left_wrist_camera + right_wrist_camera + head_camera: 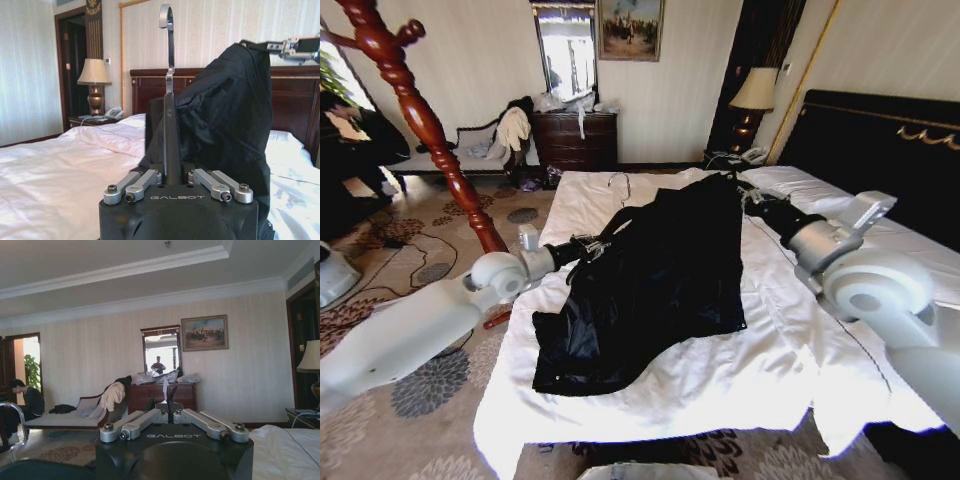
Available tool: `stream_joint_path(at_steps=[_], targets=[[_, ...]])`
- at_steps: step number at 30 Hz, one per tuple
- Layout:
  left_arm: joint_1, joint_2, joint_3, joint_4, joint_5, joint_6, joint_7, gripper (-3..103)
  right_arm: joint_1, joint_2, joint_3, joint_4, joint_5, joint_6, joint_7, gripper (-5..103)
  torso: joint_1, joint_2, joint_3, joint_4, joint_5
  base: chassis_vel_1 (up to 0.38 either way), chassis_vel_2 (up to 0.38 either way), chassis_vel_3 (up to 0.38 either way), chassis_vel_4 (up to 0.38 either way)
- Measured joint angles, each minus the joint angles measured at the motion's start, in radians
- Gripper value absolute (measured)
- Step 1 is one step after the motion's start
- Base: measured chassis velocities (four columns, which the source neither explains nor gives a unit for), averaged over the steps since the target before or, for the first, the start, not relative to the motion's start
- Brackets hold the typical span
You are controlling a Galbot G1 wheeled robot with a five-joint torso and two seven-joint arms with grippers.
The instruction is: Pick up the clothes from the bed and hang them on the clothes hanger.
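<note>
left pincer (172, 176) clamped on hanger (170, 120) | right pincer (292, 48) clamped on clothes (655, 275) | above bed (770, 360)

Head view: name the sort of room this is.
Most likely a hotel-style bedroom: a wide white-sheeted bed with a tall black headboard, a bedside lamp, and a dark wooden dresser under a mirror.

GALBOT on left gripper (172, 172), GALBOT on right gripper (167, 407)
</note>
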Motion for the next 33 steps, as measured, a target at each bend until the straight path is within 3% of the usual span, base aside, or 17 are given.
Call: stream_joint_path(at_steps=[14,26,30,33], targets=[[-0.005,-0.049,-0.035,0.026,-0.015,0.000,-0.087,16,0.041,-0.009,-0.001,0.078,0.113,-0.011,0.051,0,0.000,0.000,0.000,-0.0006,-0.0001,0.000,0.000,0.000,0.000],[0.018,-0.021,0.045,-0.104,-0.019,0.007,-0.079,16,0.099,-0.002,-0.020,0.032,0.119,-0.011,0.048,0,0.000,0.000,0.000,-0.0002,-0.0001,0.000,0.000,0.000,0.000],[0.016,-0.043,0.063,-0.103,-0.011,0.009,-0.093,16,0.106,-0.001,-0.023,0.042,0.128,-0.010,0.050,0,0.000,0.000,0.000,-0.0003,0.0000,0.000,0.000,0.000,0.000],[0.003,-0.101,0.087,-0.082,-0.017,0.019,-0.136,16,0.105,-0.006,-0.022,0.058,0.144,-0.008,0.054,0,0.000,0.000,0.000,-0.0005,-0.0001,0.000,0.000,0.000,0.000]])
